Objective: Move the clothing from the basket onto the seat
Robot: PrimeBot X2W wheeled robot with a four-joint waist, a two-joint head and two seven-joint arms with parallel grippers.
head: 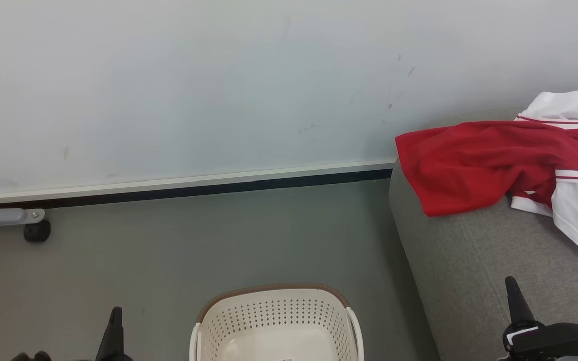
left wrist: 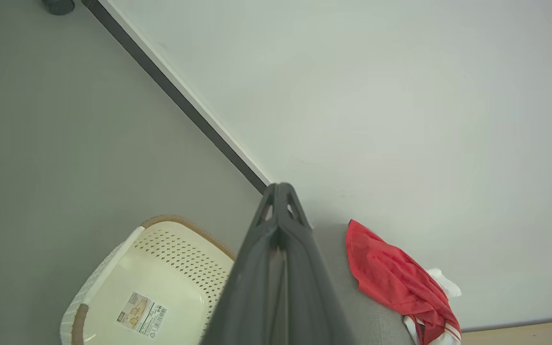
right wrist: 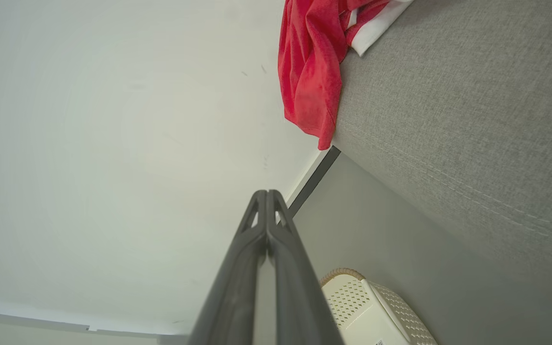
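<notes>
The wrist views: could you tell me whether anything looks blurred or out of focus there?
Left wrist view: the left fingers are soft and out of focus; right wrist view: the right fingers are equally blurred, while the seat weave is sharp.

Right of head view, you see clothing (head: 474, 160): soft red cloth, matt, creased; white parts same soft finish. Seat (head: 469, 271): coarse grey woven fabric, matt, stitched seam showing. Bottom centre, basket (head: 274, 321): cream perforated plastic, slight sheen; rim (head: 269, 289) brown, woven-look. In left wrist view you find paper label (left wrist: 142, 314) on basket base. Floor (head: 219, 240): smooth matt grey. Wall (head: 219, 75): pale, smooth, few scuffs. Left edge: grey metal bar (head: 3, 216). Left gripper (left wrist: 281, 188), right gripper (right wrist: 267, 193): dark matt plastic.
</notes>
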